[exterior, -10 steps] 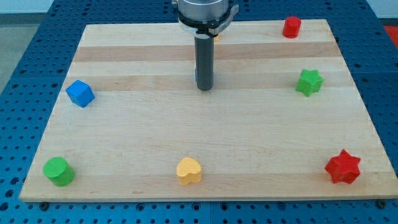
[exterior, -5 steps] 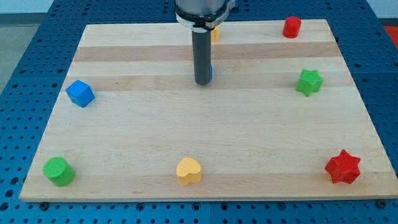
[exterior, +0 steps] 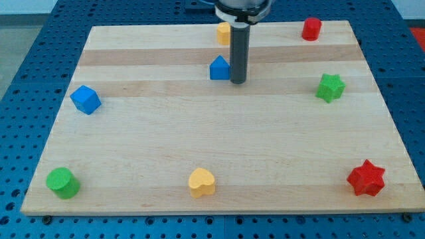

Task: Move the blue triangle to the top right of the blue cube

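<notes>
The blue triangle (exterior: pixel 219 68) sits on the wooden board in the upper middle. My tip (exterior: pixel 238 81) stands right beside it on its right, touching or nearly touching. The blue cube (exterior: pixel 85 99) lies far off at the view's left, below the triangle's height.
A yellow block (exterior: pixel 224 32) is just above the triangle near the top edge. A red cylinder (exterior: pixel 311 28) is at the top right, a green star (exterior: pixel 330 87) at the right, a red star (exterior: pixel 366 178) at the bottom right, a yellow heart (exterior: pixel 202 182) at the bottom middle, a green cylinder (exterior: pixel 62 182) at the bottom left.
My tip has moved from the triangle's left side, where the rod hid it, to its right side. The blue triangle now shows fully; the other blocks have not moved.
</notes>
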You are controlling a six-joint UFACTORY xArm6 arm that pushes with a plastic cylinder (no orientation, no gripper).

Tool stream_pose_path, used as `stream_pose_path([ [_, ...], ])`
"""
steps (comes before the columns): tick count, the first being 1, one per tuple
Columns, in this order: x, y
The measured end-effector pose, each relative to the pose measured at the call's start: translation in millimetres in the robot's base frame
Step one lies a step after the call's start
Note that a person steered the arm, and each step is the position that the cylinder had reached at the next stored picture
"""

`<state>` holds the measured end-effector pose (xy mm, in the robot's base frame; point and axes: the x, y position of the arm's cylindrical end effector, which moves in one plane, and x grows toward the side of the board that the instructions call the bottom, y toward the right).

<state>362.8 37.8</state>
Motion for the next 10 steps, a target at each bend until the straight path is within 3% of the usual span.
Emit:
stream_pose_path([
  [1,-16.2,-16.1],
  [6,-7.5,-70.2],
  [10,-4.7,-160.7],
])
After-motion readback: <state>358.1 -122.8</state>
